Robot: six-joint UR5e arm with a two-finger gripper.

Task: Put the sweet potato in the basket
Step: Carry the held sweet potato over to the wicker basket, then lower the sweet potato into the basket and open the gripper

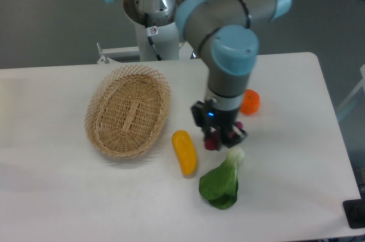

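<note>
The white table (68,196) fills most of the view, and the arm (231,36) reaches over it from the far side, its wrist pointing straight down right of centre. The basket (128,111), oval and woven, sits empty on the left half of the table, well apart from the gripper. A leafy green vegetable (221,184) with a pale stalk lies near the front edge, just below the gripper. A yellow-orange oblong vegetable (184,152) lies between the basket and the gripper, close to the basket's right rim. A round orange fruit (250,101) sits just right of the wrist, partly hidden by it. The gripper (219,139) is high over the table, its fingers narrowed around the sweet potato (211,142), of which only a small magenta piece shows between them.
</note>
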